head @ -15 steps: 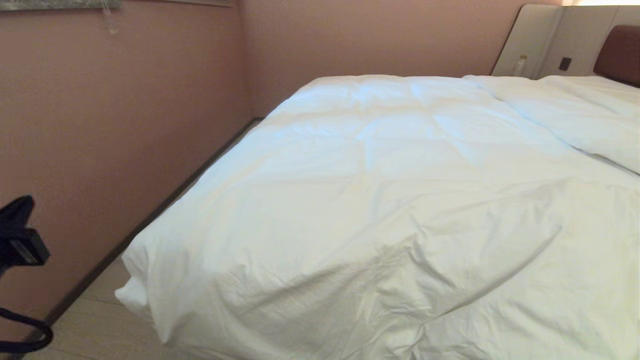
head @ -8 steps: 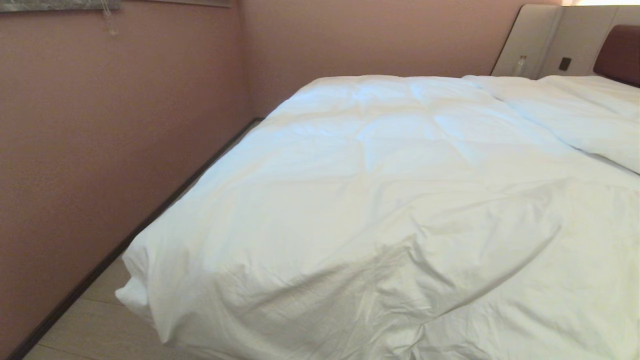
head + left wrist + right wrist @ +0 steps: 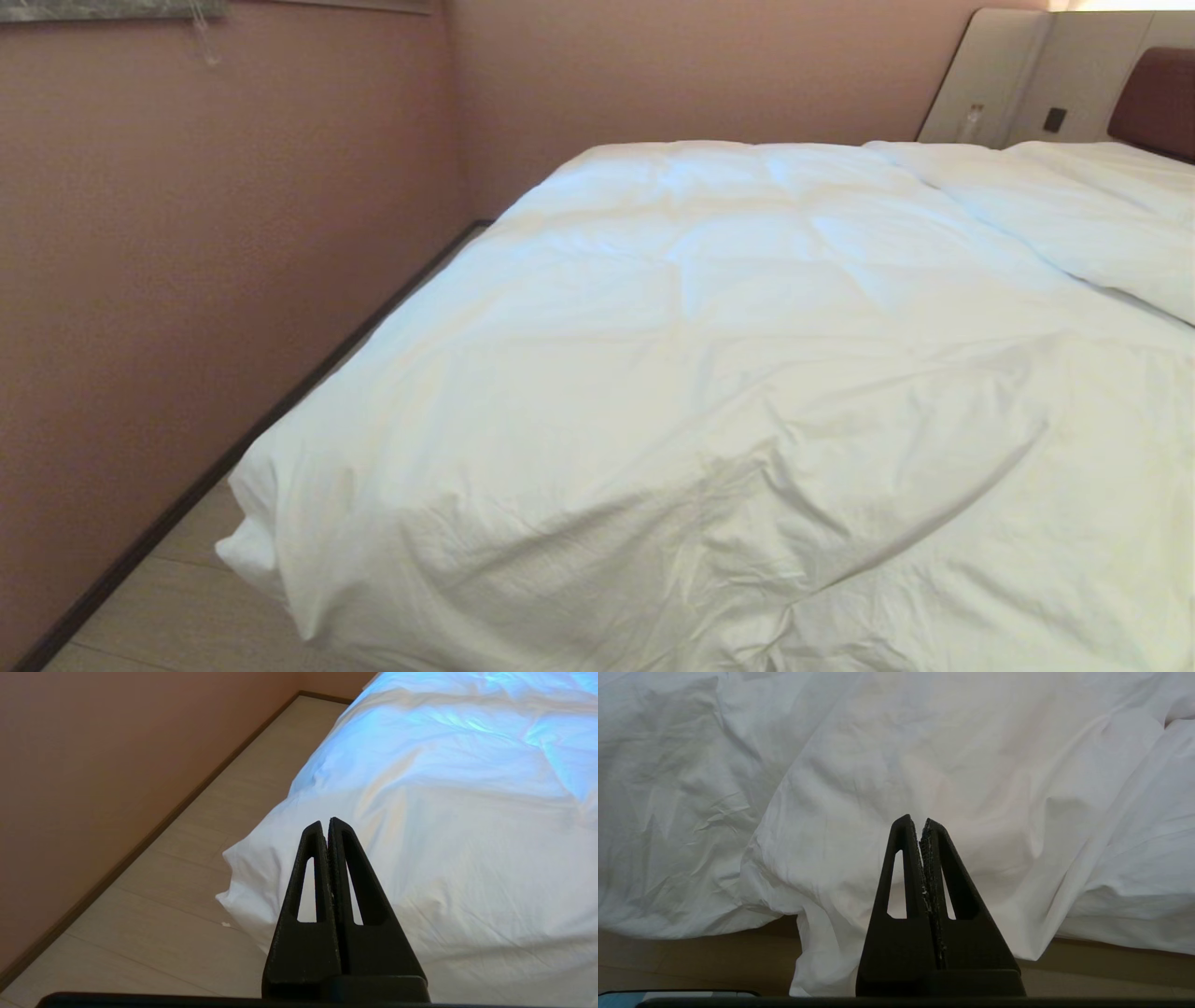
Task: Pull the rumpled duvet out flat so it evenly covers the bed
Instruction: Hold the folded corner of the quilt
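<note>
The white puffy duvet (image 3: 709,373) lies spread over the bed, with creases near its foot end and its near left corner (image 3: 252,541) hanging toward the floor. Only the bed's brown headboard (image 3: 1158,98) shows, at the far right. Neither gripper appears in the head view. In the left wrist view my left gripper (image 3: 325,823) is shut and empty, held in the air off the duvet's corner (image 3: 243,877). In the right wrist view my right gripper (image 3: 918,822) is shut and empty, facing the duvet (image 3: 924,756) where its edge hangs at the foot of the bed.
A pinkish-brown wall (image 3: 205,261) runs along the bed's left side, with a narrow strip of pale wood floor (image 3: 177,588) and a dark skirting between them. Beige panels (image 3: 1018,79) and a small bottle are at the head end.
The left arm, seen at the head view's left edge one second ago, has dropped out of that view. The duvet has not moved.
</note>
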